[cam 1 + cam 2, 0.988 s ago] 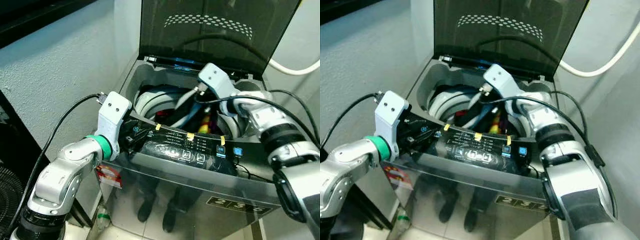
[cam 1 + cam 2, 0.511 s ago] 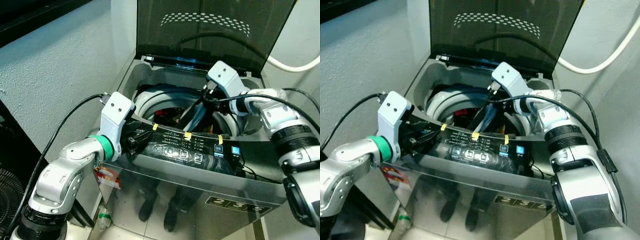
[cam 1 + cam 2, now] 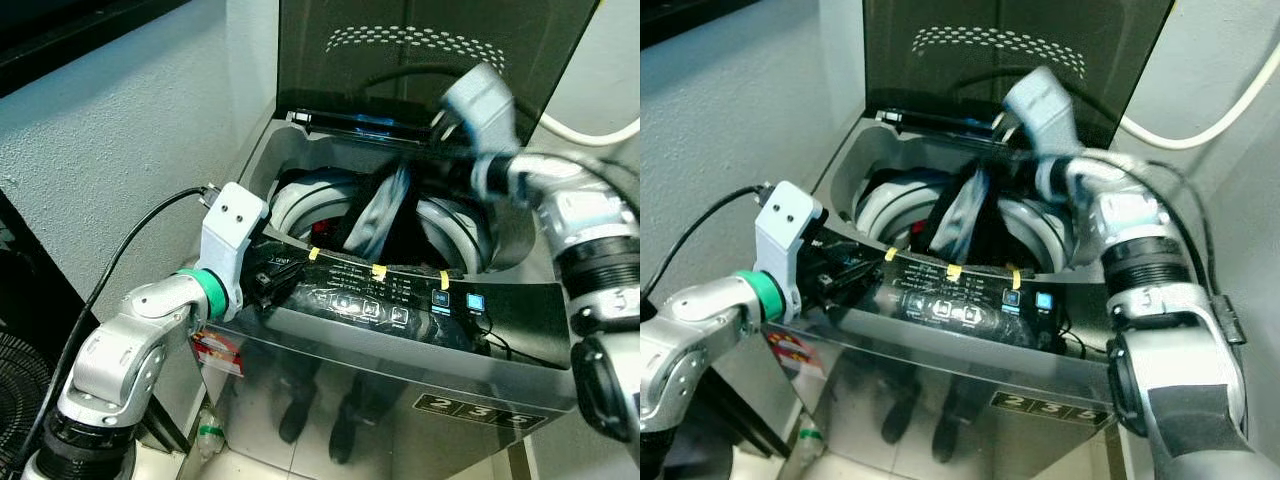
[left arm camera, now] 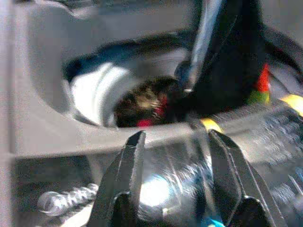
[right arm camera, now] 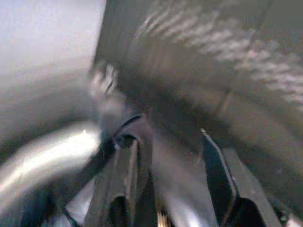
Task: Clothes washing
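Observation:
A top-loading washing machine (image 3: 290, 135) stands with its dark lid (image 3: 420, 50) raised. My right gripper (image 3: 422, 160) is up at the back of the tub, open, with a dark garment with a pale blue lining (image 3: 380, 215) caught over one finger. The garment hangs from it down into the white-rimmed drum (image 3: 300, 200). More dark and red laundry (image 4: 142, 101) lies in the drum. My left gripper (image 4: 176, 137) rests open at the machine's front left corner, by the control panel (image 3: 380, 300), with nothing between its fingers.
A rough grey wall (image 3: 120, 130) runs close along the machine's left side. A white hose (image 3: 590, 140) curves behind the lid at the right. Black cables trail from both arms over the machine's top. A small bottle (image 3: 205, 435) stands on the floor by the machine.
My right gripper has risen from deep in the drum to the back of the tub, pulling the dark garment up with it. The left arm has stayed put.

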You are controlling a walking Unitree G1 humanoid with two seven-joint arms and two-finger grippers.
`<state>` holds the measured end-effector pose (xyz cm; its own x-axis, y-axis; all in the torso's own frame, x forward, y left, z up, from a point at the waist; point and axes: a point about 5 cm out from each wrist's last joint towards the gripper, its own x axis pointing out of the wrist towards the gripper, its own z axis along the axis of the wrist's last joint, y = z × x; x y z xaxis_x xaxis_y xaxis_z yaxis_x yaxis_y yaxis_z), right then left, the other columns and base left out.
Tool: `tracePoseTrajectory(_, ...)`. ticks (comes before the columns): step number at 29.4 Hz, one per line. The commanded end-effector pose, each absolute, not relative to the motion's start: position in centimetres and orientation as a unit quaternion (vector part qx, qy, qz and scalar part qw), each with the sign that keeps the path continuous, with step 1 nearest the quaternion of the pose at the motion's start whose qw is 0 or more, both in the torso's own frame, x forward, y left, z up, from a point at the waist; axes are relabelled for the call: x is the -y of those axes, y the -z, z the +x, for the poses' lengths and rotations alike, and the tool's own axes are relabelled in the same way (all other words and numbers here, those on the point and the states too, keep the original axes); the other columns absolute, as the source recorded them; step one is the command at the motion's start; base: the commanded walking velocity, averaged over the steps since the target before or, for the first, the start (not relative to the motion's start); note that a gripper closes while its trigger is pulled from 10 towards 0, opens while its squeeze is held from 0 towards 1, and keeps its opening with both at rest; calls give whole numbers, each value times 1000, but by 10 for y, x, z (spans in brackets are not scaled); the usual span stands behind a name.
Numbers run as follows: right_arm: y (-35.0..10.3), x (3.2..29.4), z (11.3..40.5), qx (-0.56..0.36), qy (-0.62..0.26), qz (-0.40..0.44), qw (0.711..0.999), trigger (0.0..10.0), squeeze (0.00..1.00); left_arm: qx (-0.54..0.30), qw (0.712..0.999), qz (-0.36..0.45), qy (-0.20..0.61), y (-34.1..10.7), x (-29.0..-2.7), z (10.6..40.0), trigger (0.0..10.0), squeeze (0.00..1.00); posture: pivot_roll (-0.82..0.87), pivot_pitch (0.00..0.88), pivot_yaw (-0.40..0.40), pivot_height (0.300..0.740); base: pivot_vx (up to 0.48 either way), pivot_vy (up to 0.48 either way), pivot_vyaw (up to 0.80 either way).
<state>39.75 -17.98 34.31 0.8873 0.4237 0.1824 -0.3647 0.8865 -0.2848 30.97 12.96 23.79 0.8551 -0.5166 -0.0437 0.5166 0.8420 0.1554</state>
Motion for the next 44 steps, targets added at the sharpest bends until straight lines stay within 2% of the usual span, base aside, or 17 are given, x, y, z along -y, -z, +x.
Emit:
tracePoseTrajectory(1,-334,180,398,121,-197,-100,968,10000,0,7,966,84,244,-239,-135,313,10000,0,70,27,36,740,0,0,0)
tracePoseTrajectory(2,-315,172,395,133,-178,-52,974,10000,0,32,976,79,199,-243,-138,318,10000,0,72,19,21,740,0,0,0)
tracePoseTrajectory(3,-315,172,395,133,-178,-52,974,10000,0,32,976,79,199,-243,-138,318,10000,0,72,19,21,740,0,0,0)
tracePoseTrajectory(4,-295,167,390,136,-150,-39,979,10000,0,44,982,76,165,-244,-140,321,10000,0,75,15,14,740,0,0,0)
tracePoseTrajectory(6,-295,167,390,136,-150,-39,979,10000,0,44,982,76,165,-244,-140,321,10000,0,75,15,14,740,0,0,0)
tracePoseTrajectory(11,-272,164,376,150,-70,-25,986,10000,0,50,988,72,130,-239,-140,322,10000,0,64,6,0,740,0,0,0)
tracePoseTrajectory(17,-262,154,367,165,-75,-8,983,10000,0,45,983,90,154,-232,-131,319,10000,0,61,0,-10,740,0,0,0)
tracePoseTrajectory(22,-262,143,360,188,-95,12,977,10000,0,60,980,88,171,-231,-123,316,10000,0,53,4,-25,740,0,0,800)
tracePoseTrajectory(44,-272,156,357,213,-51,9,976,10000,0,69,978,95,173,-225,-121,315,10000,0,44,24,-32,740,0,0,800)
